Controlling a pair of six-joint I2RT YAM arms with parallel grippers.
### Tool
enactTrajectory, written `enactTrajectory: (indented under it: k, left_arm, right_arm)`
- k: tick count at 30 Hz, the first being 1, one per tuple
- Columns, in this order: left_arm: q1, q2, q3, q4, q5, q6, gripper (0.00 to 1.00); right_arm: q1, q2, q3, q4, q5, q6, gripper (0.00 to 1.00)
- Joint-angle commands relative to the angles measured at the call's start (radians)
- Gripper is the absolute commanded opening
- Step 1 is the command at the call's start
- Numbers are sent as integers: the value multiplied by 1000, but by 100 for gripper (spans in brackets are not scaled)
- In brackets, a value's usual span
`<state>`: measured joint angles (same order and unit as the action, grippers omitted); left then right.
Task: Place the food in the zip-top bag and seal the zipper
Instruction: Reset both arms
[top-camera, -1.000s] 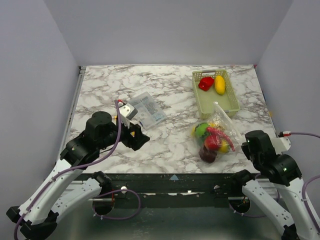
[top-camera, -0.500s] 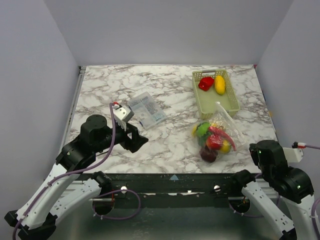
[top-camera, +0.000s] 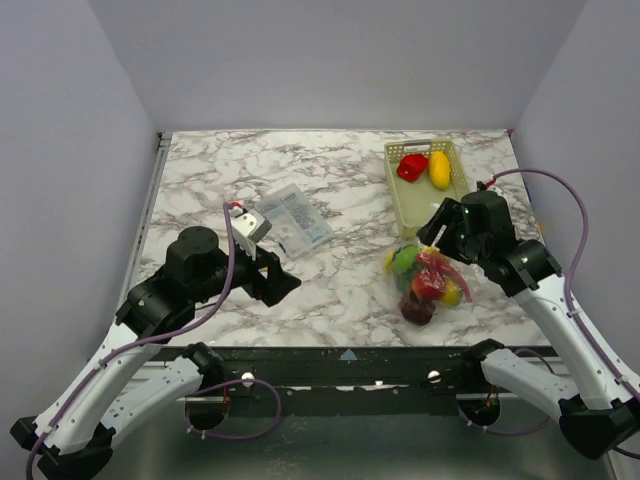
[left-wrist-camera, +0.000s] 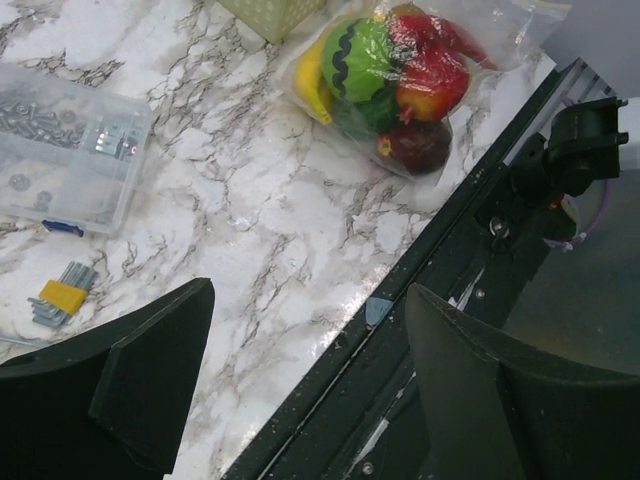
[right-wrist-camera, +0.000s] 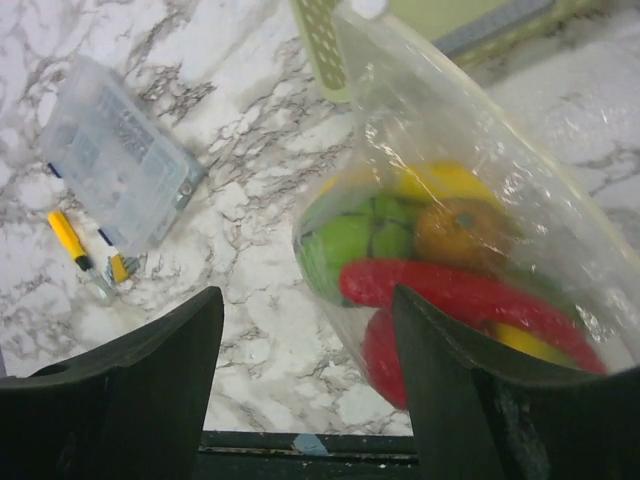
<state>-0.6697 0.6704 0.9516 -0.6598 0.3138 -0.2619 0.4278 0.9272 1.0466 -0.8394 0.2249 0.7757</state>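
- Jaws of the left gripper (left-wrist-camera: 310, 300) stand wide apart with nothing between them. It hangs over bare marble, and the bag lies well off to its right.
- Large, clear, crinkly zip-top bag (top-camera: 432, 268), on the marble by the near table edge, is packed with glossy toy food (top-camera: 425, 283) in green, red, yellow, orange and maroon. Its long axis runs from that edge away toward the basket. The zipper is too faint to make out.
- Right gripper (right-wrist-camera: 308, 300), also spread wide and gripping nothing, hovers right above the bag's far end. It is much the nearer arm.
- Pale green mesh basket (top-camera: 396, 195), just beyond the right gripper, holds a red toy pepper (top-camera: 411, 166) and a yellow piece (top-camera: 440, 169), likely the right arm's to fetch.
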Motion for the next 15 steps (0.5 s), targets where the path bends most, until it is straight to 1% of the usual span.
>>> enactTrajectory:
  k: [1, 3, 7, 8, 9, 10, 12, 15]
  left_arm:
    - [-2, -44, 50, 0, -7, -36, 81]
    - [-2, -56, 88, -15, -61, -36, 84]
    - [-2, -78, 215, -40, -157, -24, 90]
    - [-2, -84, 247, -38, -188, -19, 92]
    - [-2, -94, 270, -27, -220, -17, 94]
    - [-3, -106, 293, -13, -259, -15, 96]
    - [-3, -138, 305, 43, -318, -6, 99]
    - [-3, -186, 292, 157, -408, 3, 99]
  right_arm:
    - [-1, -27, 62, 146, -100, -172, 74]
    - [-1, -33, 102, 159, -98, -218, 76]
    - [-1, -73, 202, 163, -12, -275, 80]
    - [0, -90, 226, 169, 21, -292, 83]
    - [-1, -105, 247, 179, 48, -307, 94]
    - [0, -123, 270, 185, 79, -324, 99]
    - [-1, -147, 319, 194, 129, -359, 99]
    - [-1, -169, 389, 206, 213, -391, 99]
